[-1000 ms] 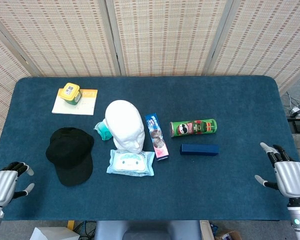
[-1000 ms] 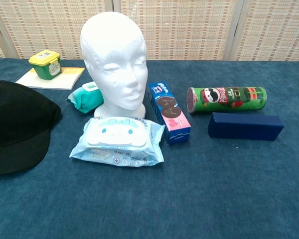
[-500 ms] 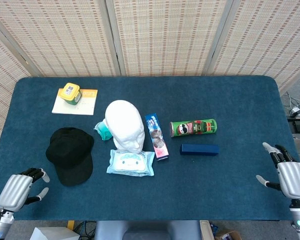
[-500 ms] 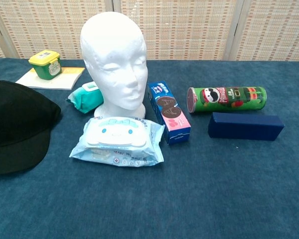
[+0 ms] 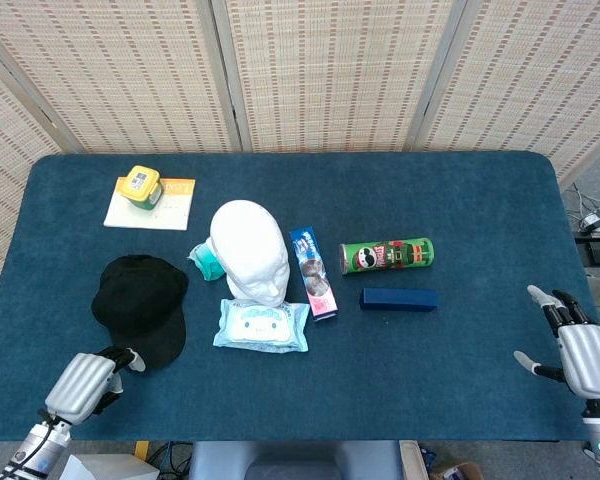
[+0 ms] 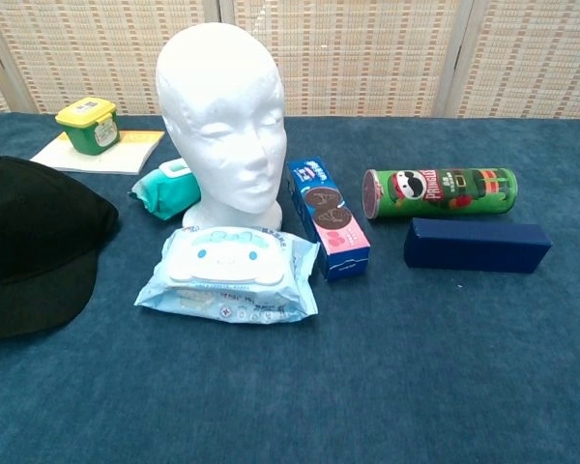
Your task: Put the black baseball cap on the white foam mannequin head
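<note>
The black baseball cap (image 5: 140,307) (image 6: 24,246) lies flat on the blue table, brim toward the front edge, left of the white foam mannequin head (image 5: 250,250) (image 6: 222,121), which stands upright and bare. My left hand (image 5: 85,382) hovers just in front of the cap's brim, fingers apart, nearly touching it and holding nothing. My right hand (image 5: 583,356) stays at the table's right front edge, open and empty. Neither hand appears in the chest view.
A wet-wipes pack (image 5: 263,326) lies in front of the mannequin head, a teal pouch (image 5: 206,261) behind it. To the right lie a cookie box (image 5: 313,272), a green chips can (image 5: 387,256) and a dark blue box (image 5: 399,298). A yellow-lidded jar (image 5: 142,186) sits on a notepad back left.
My left hand has moved right and forward along the front edge, from the table's left corner to just in front of the cap's brim. The right hand barely shifted.
</note>
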Tool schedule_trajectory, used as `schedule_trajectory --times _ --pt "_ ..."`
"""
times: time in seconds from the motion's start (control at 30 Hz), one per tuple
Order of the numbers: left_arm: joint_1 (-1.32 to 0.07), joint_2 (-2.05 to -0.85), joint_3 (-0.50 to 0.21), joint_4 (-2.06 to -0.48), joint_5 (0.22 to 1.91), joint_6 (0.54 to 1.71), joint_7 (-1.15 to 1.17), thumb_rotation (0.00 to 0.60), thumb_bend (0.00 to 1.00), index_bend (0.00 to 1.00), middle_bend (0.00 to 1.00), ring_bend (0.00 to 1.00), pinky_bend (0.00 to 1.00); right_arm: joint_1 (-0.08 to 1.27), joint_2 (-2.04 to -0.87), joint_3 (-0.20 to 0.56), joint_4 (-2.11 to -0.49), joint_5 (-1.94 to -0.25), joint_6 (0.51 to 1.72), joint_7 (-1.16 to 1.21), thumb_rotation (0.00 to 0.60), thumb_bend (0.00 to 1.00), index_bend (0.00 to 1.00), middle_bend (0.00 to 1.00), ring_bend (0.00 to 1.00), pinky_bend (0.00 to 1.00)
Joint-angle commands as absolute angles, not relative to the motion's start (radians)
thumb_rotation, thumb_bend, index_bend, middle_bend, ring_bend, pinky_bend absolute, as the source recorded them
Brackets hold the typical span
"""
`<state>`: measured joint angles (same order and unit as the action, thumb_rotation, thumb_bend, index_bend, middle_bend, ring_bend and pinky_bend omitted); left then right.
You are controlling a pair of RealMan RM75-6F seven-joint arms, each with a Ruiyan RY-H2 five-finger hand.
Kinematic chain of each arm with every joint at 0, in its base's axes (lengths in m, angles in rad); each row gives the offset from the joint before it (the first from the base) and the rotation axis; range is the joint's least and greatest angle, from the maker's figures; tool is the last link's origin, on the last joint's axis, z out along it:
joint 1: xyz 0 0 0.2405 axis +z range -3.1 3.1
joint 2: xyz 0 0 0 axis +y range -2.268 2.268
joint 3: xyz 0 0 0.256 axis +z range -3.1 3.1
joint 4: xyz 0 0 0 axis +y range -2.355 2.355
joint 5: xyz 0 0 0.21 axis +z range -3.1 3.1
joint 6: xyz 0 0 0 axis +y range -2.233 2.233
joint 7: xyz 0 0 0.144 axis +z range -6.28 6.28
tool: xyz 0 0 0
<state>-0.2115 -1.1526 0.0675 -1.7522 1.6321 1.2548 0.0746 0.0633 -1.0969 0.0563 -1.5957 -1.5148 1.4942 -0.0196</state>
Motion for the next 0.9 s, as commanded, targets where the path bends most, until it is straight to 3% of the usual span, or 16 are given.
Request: schedule_trajectory --times 0.03,0.43,0.9 --pt "-0.241 -1.175 0.05 -1.754 1.593 1.21 0.081 0.6 1.0 0.41 0.41 0.38 0.65 0.064 -1.096 0.056 -1.596 -1.515 1.493 -0.018 0.6 0.0 0.14 0.27 0.16 0.45" --pt "-0.317 -1.224 -0.025 -1.708 1.489 1.137 0.06 0.6 1.0 0.37 0.36 0.35 0.65 0.066 -1.094 0.057 -1.595 -1.511 1.487 -0.017 0.6 0.0 0.14 0.27 0.15 0.45" --pt "-0.369 -1.247 -0.066 -1.639 1.337 1.068 0.15 0.6 1.0 0.37 0.32 0.3 0.61 0.063 -1.093 0.058 -1.594 -1.512 1.491 -0.005 0.6 0.0 0.14 0.27 0.16 0.45"
